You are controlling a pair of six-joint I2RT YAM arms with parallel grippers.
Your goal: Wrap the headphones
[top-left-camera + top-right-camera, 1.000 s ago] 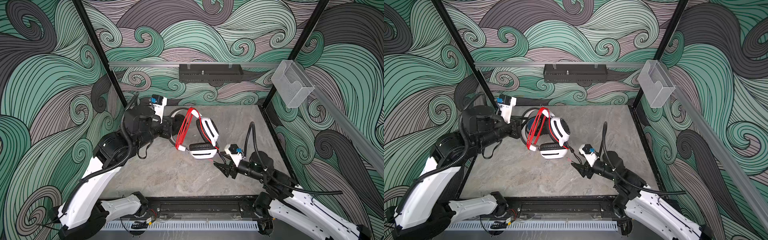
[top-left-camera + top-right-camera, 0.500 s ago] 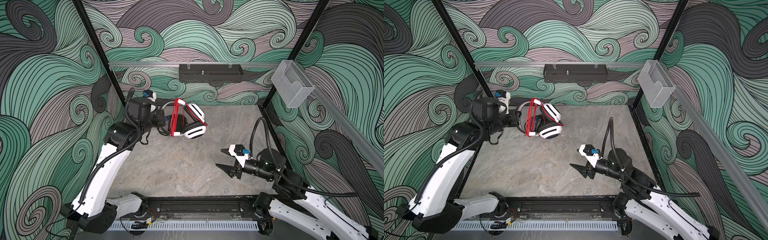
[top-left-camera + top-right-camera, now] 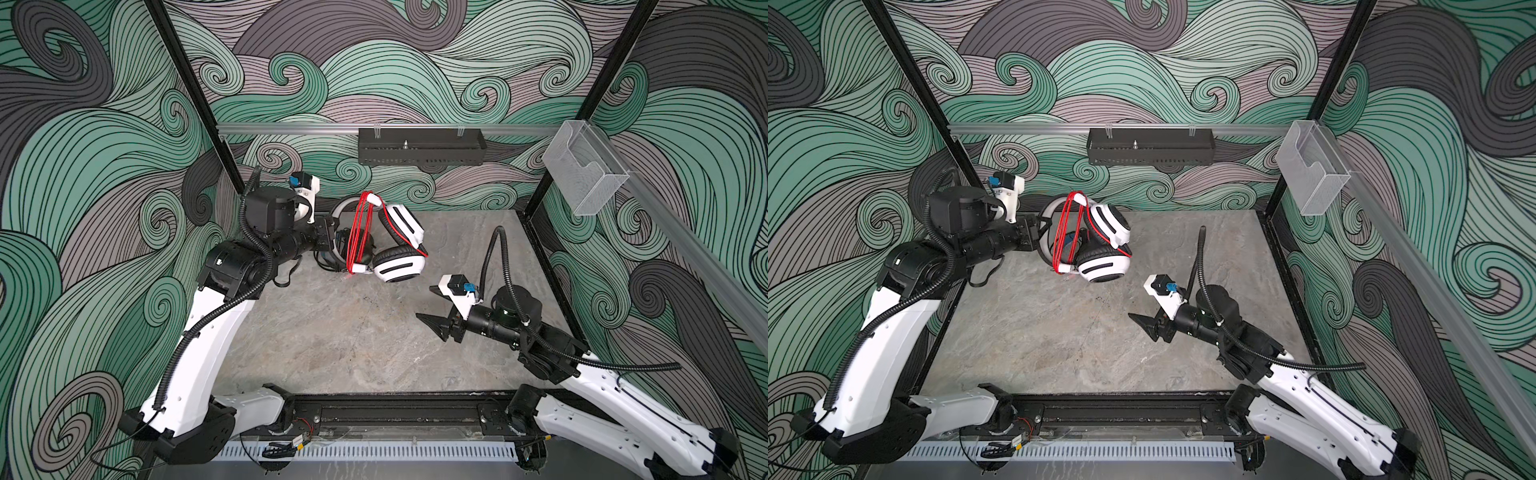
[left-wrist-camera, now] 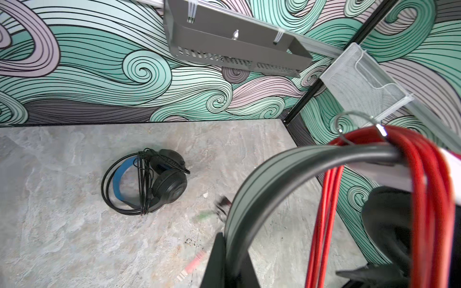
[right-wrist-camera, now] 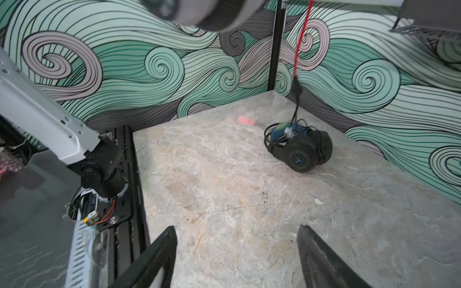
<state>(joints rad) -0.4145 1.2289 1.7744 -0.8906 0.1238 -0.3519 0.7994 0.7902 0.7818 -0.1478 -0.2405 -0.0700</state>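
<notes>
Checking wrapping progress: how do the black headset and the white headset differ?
The black headset lies on the table; the white headset is held up by its headband in the left end effector. The black headset's cable is black, the white headset's cable red. Both cables loop around the headbands.

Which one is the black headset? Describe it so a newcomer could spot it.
On the grey marble table, near its far left corner, the black headset lies beneath the white headset that the left end effector holds up. Unlike that one's red cable, its cable is black, and its headband is blue inside.
</notes>
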